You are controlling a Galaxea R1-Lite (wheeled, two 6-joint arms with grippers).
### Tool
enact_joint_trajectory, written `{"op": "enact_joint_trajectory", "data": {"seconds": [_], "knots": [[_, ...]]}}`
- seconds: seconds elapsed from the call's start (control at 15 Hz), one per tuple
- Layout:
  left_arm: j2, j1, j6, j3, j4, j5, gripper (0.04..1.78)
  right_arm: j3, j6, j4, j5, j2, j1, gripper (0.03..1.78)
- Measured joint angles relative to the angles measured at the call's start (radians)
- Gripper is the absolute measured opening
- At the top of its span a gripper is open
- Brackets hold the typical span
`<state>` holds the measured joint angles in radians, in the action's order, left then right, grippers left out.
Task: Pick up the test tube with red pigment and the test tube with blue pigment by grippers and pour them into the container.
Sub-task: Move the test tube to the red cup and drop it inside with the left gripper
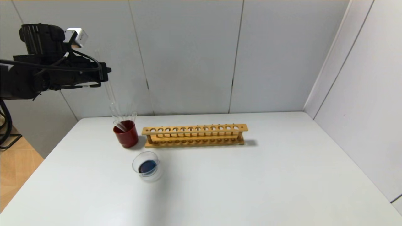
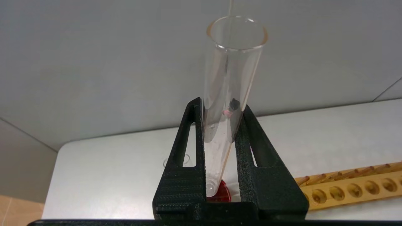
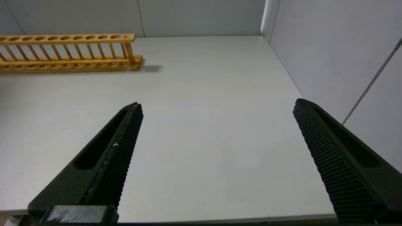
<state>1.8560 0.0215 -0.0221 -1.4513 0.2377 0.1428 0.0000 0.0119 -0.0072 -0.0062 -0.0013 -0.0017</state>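
White table (image 1: 251,188) holds container (image 1: 147,169) of blue liquid; left tool (image 2: 220,125) grasps emptied tube (image 2: 230,84); right tool (image 3: 216,125) released.

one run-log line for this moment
left claw: shut on test tube, raised above red cup | right claw: open, idle | container: dark blue liquid

left arm (image 1: 37,72): black, blocky housing with a ribbed dark cylinder on top; black cables loop along its side
camera block (image 1: 76,36): small, white-grey, boxy, mounted on top near the wrist
left gripper (image 2: 220,125): two black fingers, wedge-shaped, each with a long slot cut through; grainy printed surface, ridged pads low down
right gripper (image 3: 216,125): two black tapering fingers, slotted, inner faces covered in a fine cross-hatched grid texture
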Motion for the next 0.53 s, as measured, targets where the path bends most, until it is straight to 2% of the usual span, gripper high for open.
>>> {"op": "enact_joint_trajectory", "data": {"seconds": [0.27, 0.53], "knots": [[0.038, -0.003, 0.0, 0.013, 0.008, -0.005, 0.33, 0.0, 0.0, 0.0, 0.0, 0.0, 0.0, 1.75], [0.061, -0.005, -0.008, 0.09, 0.116, -0.001, 0.33, 0.0, 0.0, 0.0, 0.0, 0.0, 0.0, 1.75]]}}
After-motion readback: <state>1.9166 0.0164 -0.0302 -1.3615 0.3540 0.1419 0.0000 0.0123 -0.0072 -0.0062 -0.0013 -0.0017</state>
